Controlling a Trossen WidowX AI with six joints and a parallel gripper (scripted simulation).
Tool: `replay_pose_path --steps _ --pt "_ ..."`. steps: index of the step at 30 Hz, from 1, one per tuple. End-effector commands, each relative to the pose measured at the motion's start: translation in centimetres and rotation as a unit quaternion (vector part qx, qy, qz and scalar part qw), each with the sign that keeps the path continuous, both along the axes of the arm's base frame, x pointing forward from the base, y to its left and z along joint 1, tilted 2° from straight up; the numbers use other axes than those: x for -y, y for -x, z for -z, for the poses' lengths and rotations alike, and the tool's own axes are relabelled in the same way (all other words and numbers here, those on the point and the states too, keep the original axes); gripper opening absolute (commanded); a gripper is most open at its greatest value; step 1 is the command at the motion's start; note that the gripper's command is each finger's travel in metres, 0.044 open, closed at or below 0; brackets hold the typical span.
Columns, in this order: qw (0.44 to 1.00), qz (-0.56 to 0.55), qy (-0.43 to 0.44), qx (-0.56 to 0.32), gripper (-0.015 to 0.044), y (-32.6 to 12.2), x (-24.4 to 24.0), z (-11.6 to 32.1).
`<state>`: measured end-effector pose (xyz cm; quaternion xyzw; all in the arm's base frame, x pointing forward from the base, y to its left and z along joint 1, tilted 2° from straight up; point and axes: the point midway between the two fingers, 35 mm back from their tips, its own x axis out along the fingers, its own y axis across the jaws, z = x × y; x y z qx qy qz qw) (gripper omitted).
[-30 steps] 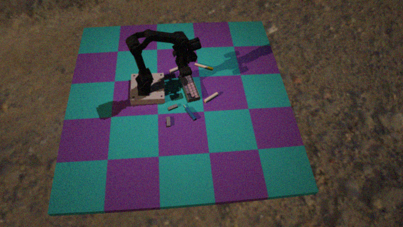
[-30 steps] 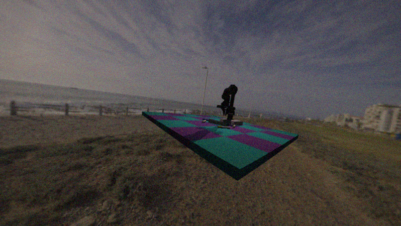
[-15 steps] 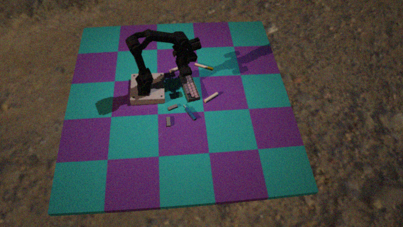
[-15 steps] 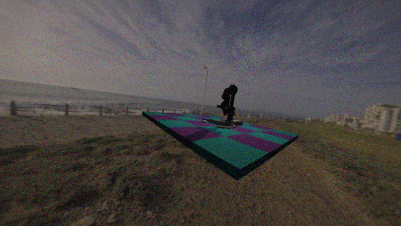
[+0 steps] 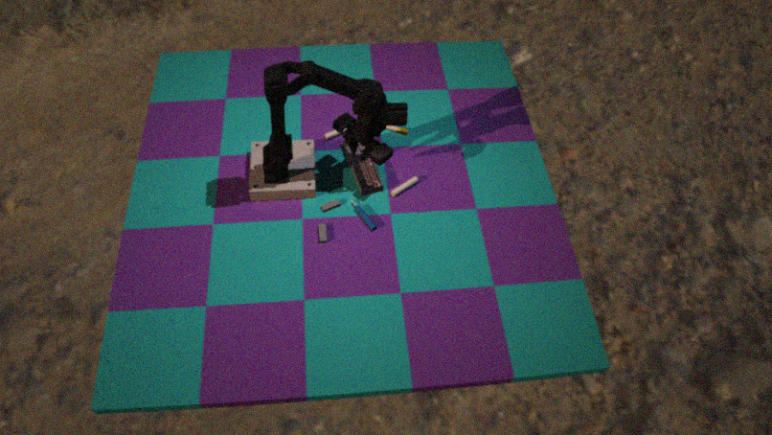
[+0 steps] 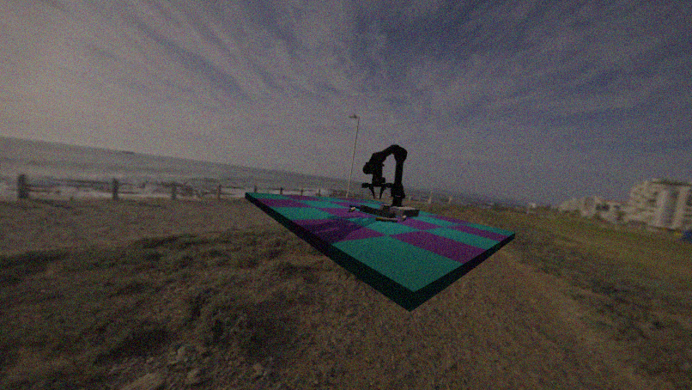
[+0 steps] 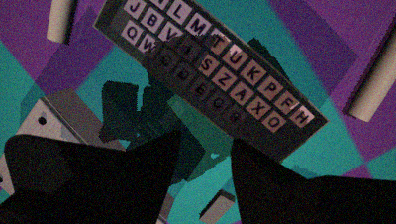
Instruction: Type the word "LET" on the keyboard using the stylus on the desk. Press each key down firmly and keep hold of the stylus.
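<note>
The blue stylus (image 5: 365, 217) with a thin pale tip lies on the checkered board, just off the near end of the keyboard. It does not show in the wrist view. The dark keyboard (image 5: 369, 176) (image 7: 241, 95) has three rows of pale letter keys. L, T and the keys around them show in the wrist view; the E is in shadow. My gripper (image 6: 377, 194) (image 7: 206, 142) is partly open, with nothing between its fingertips. It hangs above the keyboard, away from the stylus.
A white stick (image 5: 404, 186) (image 7: 375, 79) lies right of the keyboard. Another pale stick (image 5: 331, 134) and a yellow-ended stick (image 5: 398, 129) lie behind. Two small grey blocks, one nearer the keyboard (image 5: 330, 205) and one farther off (image 5: 322, 233), lie left of the stylus. The arm's base plate (image 5: 300, 187) is left.
</note>
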<state>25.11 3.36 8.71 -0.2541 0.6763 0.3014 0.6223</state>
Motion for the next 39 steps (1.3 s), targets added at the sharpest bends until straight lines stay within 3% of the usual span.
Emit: replay_pose_path --steps 1,6,21,39 --pt "0.979 -0.190 -0.072 -0.027 0.0150 -1.6 5.2 0.4" --pt "0.931 -0.338 -0.139 -0.016 0.0150 -2.1 8.8 0.8" --pt "0.772 -0.581 -0.244 0.080 0.0150 -1.6 16.1 2.0" --pt "0.766 -0.588 -0.246 0.085 0.0150 -1.4 16.4 2.2"
